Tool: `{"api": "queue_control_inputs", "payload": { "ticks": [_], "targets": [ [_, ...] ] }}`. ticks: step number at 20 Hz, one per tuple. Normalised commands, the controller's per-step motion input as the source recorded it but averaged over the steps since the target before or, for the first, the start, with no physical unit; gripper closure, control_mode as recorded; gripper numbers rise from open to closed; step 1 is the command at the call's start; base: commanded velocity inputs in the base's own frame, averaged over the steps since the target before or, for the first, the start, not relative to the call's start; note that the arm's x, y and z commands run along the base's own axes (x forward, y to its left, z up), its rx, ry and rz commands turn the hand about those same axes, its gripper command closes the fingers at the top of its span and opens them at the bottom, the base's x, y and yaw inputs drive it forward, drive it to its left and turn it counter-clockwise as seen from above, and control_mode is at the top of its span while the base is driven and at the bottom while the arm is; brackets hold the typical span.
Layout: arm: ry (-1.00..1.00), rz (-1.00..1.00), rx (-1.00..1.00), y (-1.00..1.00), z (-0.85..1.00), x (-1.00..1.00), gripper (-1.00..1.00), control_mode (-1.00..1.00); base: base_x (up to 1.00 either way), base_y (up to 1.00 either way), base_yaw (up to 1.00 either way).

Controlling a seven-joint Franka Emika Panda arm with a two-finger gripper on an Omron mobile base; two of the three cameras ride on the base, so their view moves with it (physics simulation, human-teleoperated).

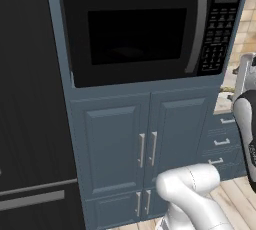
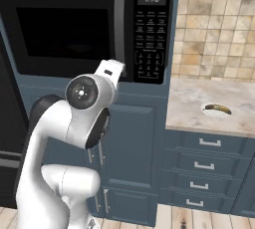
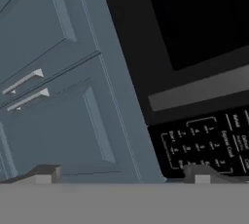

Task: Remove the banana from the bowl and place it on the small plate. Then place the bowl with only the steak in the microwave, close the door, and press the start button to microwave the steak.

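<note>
The black microwave (image 1: 150,29) sits in blue-grey cabinetry with its door (image 2: 64,29) shut; the grey handle (image 2: 119,29) runs beside the keypad (image 2: 149,44). The dark window hides the bowl and the steak. The banana (image 2: 217,107) lies on the small plate (image 2: 216,115) on the counter to the right. My gripper (image 3: 125,175) is open and holds nothing. In the rolled hand view it faces the keypad (image 3: 209,142) and the door handle (image 3: 204,89) from close by.
Blue-grey cabinet doors (image 1: 135,144) with grey pulls are below the microwave. A black fridge (image 1: 30,99) stands to the left. A marble counter (image 2: 199,98) over drawers (image 2: 204,166) lies to the right, backed by a tiled wall.
</note>
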Motion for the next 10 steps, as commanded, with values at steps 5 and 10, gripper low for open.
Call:
{"api": "queue_control_inputs", "payload": {
  "ticks": [5, 10],
  "targets": [
    [-0.08, 0.10, 0.02, -0.16, 0.00, 0.35, -1.00, -1.00, 0.00, 0.00, 0.00],
    [-0.02, 0.14, 0.01, 0.00, 0.00, 0.49, -1.00, -1.00, 0.00, 0.00, 0.00]
  ]
}}
